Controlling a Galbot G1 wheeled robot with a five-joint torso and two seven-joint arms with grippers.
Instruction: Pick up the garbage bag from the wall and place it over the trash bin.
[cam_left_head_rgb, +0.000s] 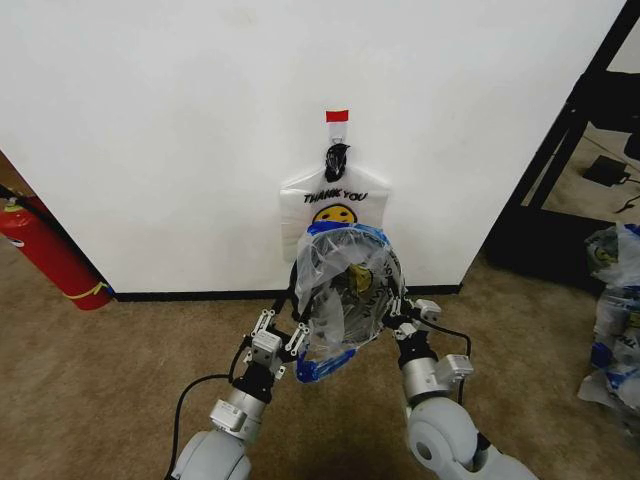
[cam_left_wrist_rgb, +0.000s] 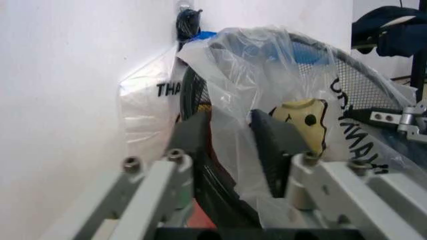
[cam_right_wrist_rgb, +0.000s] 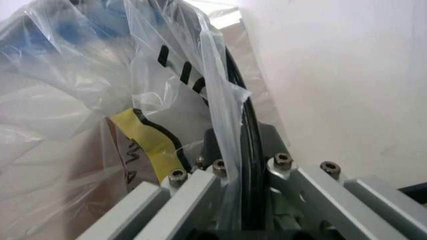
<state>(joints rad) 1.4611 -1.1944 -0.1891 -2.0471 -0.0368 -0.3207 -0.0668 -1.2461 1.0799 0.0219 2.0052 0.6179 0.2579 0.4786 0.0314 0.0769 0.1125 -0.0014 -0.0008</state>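
The right gripper holds the trash bin (cam_left_head_rgb: 345, 300), lifted off the floor and tipped so its mouth faces the camera, with a garbage bag (cam_left_head_rgb: 340, 262) drawn over its rim. The left gripper (cam_left_head_rgb: 278, 343) sits at the bin's lower left edge; in its wrist view the two dark pads (cam_left_wrist_rgb: 277, 145) stand a little apart, with the black rim and a fold of plastic between them. The right gripper (cam_left_head_rgb: 410, 318) is at the bin's right edge, and its wrist view shows the fingers (cam_right_wrist_rgb: 213, 145) closed narrowly on the black rim (cam_right_wrist_rgb: 248, 150) and the film over it.

Just beyond the grippers the white wall (cam_left_head_rgb: 180, 140) stands close; the bin's far edge looks almost against it, though contact cannot be judged. A second bag (cam_left_head_rgb: 335, 200) with a smiley face and "THANK YOU" hangs flat on the wall hook (cam_left_head_rgb: 337, 158) under a red tape strip (cam_left_head_rgb: 337, 116), directly behind the bin.

Below the grippers lies brown carpet (cam_left_head_rgb: 130, 370), open on both sides. To the left gripper's far left a red fire extinguisher (cam_left_head_rgb: 45, 252) leans by the black baseboard. Well right of the right gripper stand a dark frame (cam_left_head_rgb: 560, 150) and a heap of bags (cam_left_head_rgb: 615, 320), cut off by the edge.

The bin's base is hidden by crumpled plastic.
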